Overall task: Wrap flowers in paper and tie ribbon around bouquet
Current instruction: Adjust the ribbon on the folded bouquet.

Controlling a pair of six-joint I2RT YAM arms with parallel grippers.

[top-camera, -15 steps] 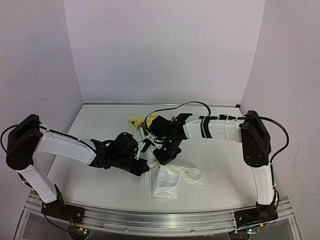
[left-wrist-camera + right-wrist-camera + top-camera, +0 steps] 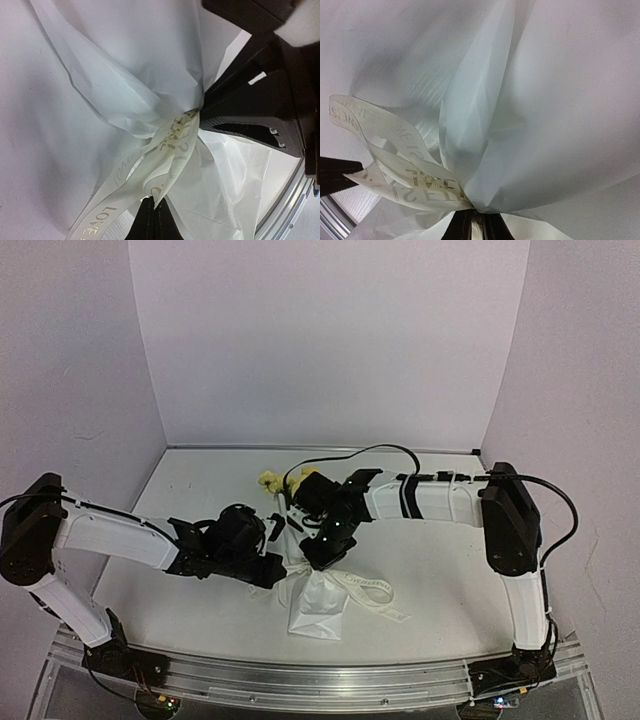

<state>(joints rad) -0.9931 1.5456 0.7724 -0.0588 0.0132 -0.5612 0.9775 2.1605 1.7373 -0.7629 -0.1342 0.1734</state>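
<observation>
The bouquet lies mid-table: yellow flowers [image 2: 268, 481] point toward the back wall, and the white paper [image 2: 318, 608] flares toward the near edge. The cream ribbon [image 2: 372, 593] is wound round the paper's waist, one tail trailing right. My left gripper [image 2: 282, 571] comes in from the left, shut on a ribbon loop [image 2: 165, 160] a short way left of the gathered paper [image 2: 125, 75]. From the right, my right gripper [image 2: 314, 556] is shut on a ribbon strand [image 2: 420, 182] at the pinched paper [image 2: 530, 125]. The two grippers are clearly apart, with ribbon between them. The stems are hidden.
The metal rail [image 2: 320, 682] runs along the table's near edge, just beyond the paper's end. Pale walls close the table at the back and on both sides. The right arm's black cable [image 2: 350, 453] arcs above the flowers.
Both grippers have shifted a little left. The paper's flared end and the ribbon tail moved with them.
</observation>
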